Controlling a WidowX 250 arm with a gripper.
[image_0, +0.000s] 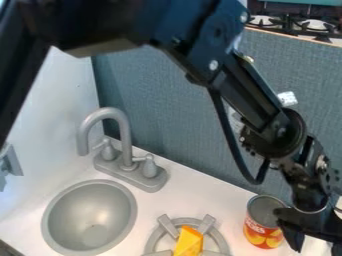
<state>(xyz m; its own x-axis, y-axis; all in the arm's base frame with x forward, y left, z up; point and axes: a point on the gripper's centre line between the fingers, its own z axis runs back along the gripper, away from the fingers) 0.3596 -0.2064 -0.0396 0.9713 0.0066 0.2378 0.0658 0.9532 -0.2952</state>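
Note:
The black gripper (314, 245) hangs at the lower right, over the counter, with its fingers spread apart. Its left finger is close beside the right side of a can (264, 231) with a red and orange label and a grey top; I cannot tell whether they touch. The can stands upright. To the left of the can, a yellow-orange wedge (189, 242) lies on the grey stove burner (157, 238) at the bottom edge. A pale patch shows between the fingers, and I cannot tell what it is.
A grey sink basin (89, 218) is set into the white counter (200, 187) at lower left, with a grey faucet (123, 135) behind it. A blue-grey panel (167, 100) rises behind the counter. Another stove top (314, 25) shows at upper right.

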